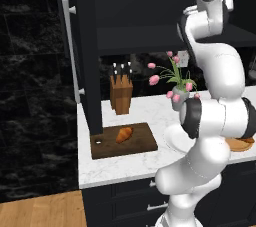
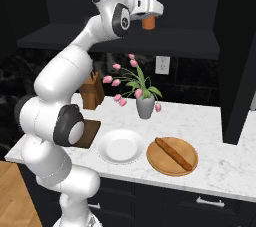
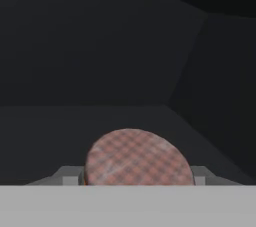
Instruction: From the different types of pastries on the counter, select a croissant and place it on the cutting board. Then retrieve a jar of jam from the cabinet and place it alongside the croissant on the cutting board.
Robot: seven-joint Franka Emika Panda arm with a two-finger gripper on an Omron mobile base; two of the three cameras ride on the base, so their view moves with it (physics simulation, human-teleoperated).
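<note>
The croissant [image 1: 124, 134] lies on the dark cutting board [image 1: 142, 143] at the counter's left end, beside the open cabinet door [image 1: 90, 71]. High inside the cabinet [image 2: 200, 1], my gripper [image 2: 148, 19] is shut on the jar of jam [image 2: 148, 23] and holds it a little above the shelf [image 2: 125, 41]. In the hand view the jar's red checked lid [image 3: 137, 158] sits between the fingertips, with the dark cabinet interior behind it. A corner of the cutting board [image 2: 91, 133] shows behind my arm. The baguette-like loaf [image 2: 174, 153] rests on a round light-wood board [image 2: 160, 163].
A wooden knife block [image 1: 121, 93] stands behind the cutting board. A vase of pink tulips [image 2: 145, 106] stands mid-counter under the shelf. A white plate [image 2: 120, 146] lies between the two boards. The door's long silver handle [image 1: 70, 46] sticks out at left.
</note>
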